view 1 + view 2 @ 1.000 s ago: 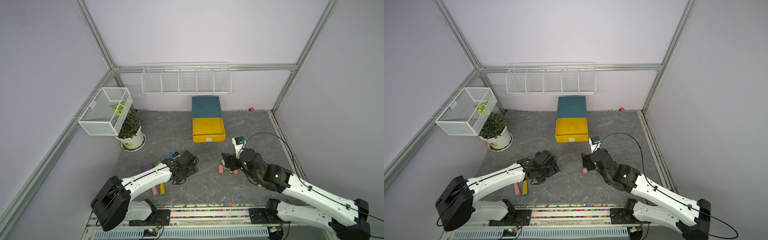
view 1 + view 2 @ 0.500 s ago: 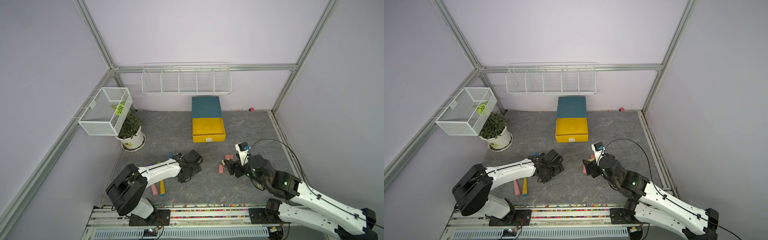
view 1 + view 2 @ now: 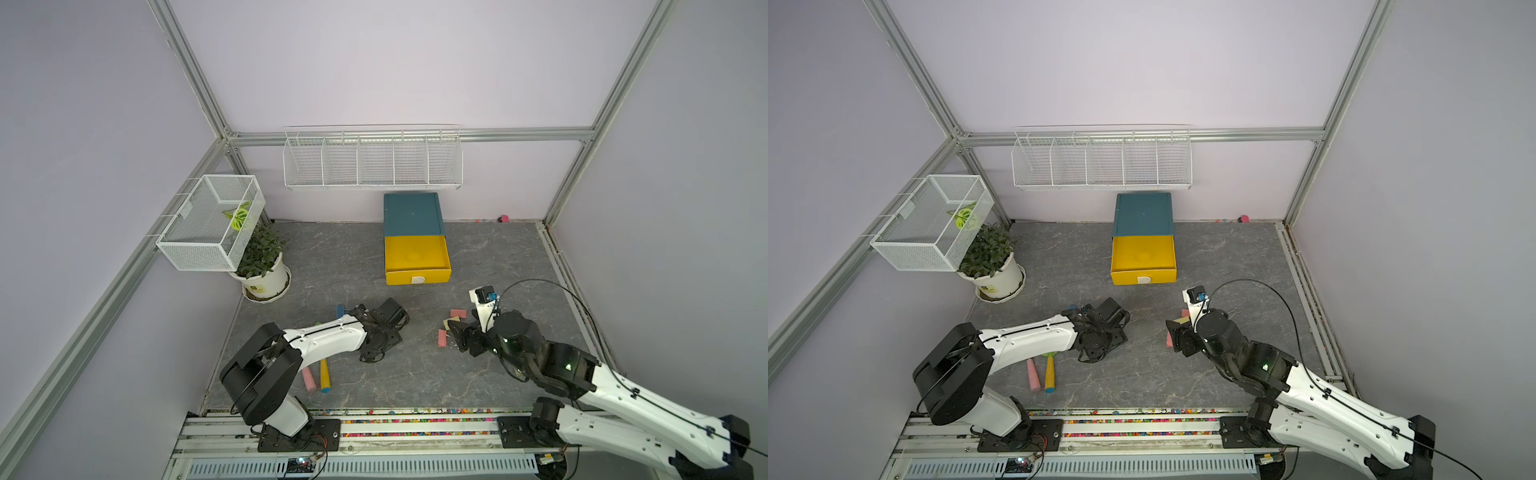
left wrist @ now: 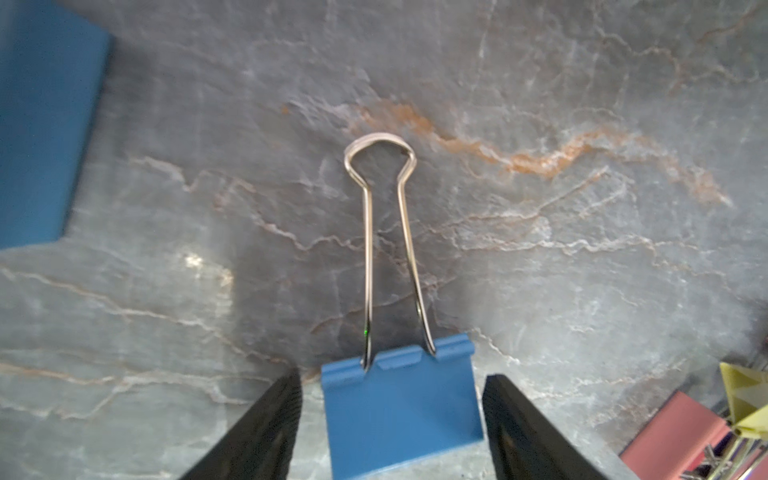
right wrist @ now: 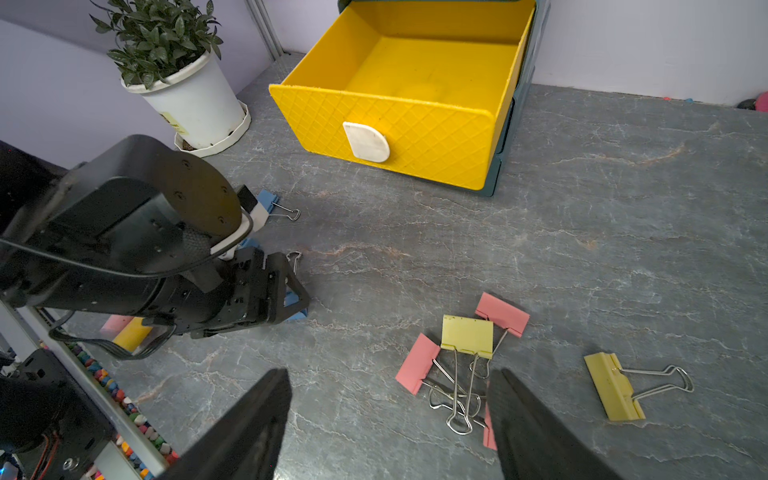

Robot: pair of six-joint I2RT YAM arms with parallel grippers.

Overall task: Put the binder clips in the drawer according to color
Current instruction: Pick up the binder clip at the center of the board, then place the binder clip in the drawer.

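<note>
Left wrist view: left end effector (image 4: 390,376) spread open, straddling a blue binder clip (image 4: 401,409) flat on the tabletop (image 4: 561,257), not clamped. Right wrist view: right end effector (image 5: 388,372) open beside a tangled yellow binder clip (image 5: 466,336) and pink binder clip (image 5: 417,363); yellow drawer (image 5: 415,124) pulled out beyond.

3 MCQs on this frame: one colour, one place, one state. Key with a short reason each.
1. Colour of the pulled-out top drawer? A) teal B) pink C) yellow
2. Where is the blue clip in the left wrist view? A) in that drawer B) on the floor between the left gripper's jaws C) lifted off the floor
3. State of that drawer? A) open, empty B) open, holding clips C) shut
Key: 1 C, its front and tray are yellow. 2 B, it lies flat with a jaw on each side. 3 A, both top views show its inside bare.
</note>
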